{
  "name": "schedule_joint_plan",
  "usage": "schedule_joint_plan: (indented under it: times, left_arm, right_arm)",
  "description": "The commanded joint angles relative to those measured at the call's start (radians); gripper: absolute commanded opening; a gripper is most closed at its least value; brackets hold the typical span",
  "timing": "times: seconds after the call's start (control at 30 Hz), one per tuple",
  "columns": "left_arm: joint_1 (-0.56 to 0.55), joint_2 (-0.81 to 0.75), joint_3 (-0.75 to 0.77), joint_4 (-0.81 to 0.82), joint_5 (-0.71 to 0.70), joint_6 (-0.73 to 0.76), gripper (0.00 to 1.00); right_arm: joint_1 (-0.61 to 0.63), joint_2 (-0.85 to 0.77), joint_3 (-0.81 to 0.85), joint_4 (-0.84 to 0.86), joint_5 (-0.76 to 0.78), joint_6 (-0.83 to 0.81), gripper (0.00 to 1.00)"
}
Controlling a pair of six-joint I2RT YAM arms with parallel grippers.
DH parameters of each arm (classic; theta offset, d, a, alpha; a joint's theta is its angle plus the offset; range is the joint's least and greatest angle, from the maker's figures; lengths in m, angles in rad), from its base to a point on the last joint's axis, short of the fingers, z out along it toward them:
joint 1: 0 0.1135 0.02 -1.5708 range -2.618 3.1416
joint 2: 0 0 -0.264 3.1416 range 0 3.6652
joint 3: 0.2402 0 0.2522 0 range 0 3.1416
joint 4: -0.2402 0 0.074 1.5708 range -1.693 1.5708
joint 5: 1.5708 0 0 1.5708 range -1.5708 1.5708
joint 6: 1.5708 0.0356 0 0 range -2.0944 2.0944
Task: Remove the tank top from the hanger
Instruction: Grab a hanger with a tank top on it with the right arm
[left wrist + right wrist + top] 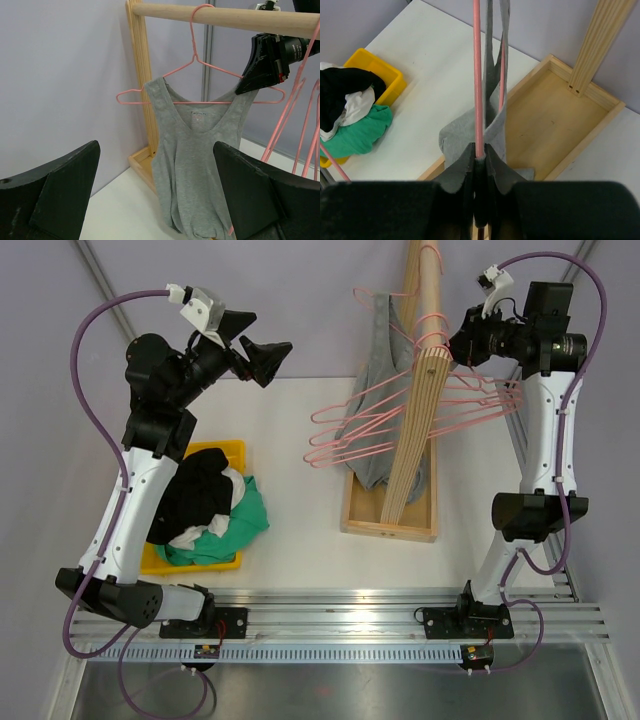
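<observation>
Grey tank top [195, 165], pink hanger [478, 75]

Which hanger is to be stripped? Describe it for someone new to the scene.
Find the wooden rack and its round top rail. Of the pink hangers on it, the target hanger alone wears a grey tank top; the others are bare.

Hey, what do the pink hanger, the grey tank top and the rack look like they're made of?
The hanger is a thin rod with a smooth pink coating, likely coated metal wire, possibly plastic. The tank top is a soft heathered grey knit, probably cotton jersey, as it drapes in limp folds. The rack is pale, matte, unpainted wood with visible grain lines.
</observation>
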Motion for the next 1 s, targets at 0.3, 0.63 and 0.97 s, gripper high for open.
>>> schedule_joint_plan:
  times: [0.3, 0.63, 0.97]
  left_arm:
    - [-0.006, 0.018, 0.061, -0.021, 0.053, 0.007, 0.99]
    - [-0.006, 0.022, 0.068, -0.044, 0.047, 0.029, 0.99]
    - [-0.006, 0.086, 0.104, 0.018, 0.237, -0.011, 0.99]
  right_arm:
    - [0.019, -0.033, 0.08, -0.014, 0.046, -0.057, 0.0]
    - [0.028, -0.016, 0.189, 0.013, -0.041, -0.044, 0.0]
    - [0.072, 0.025, 0.198, 0.004, -0.181, -0.068, 0.0]
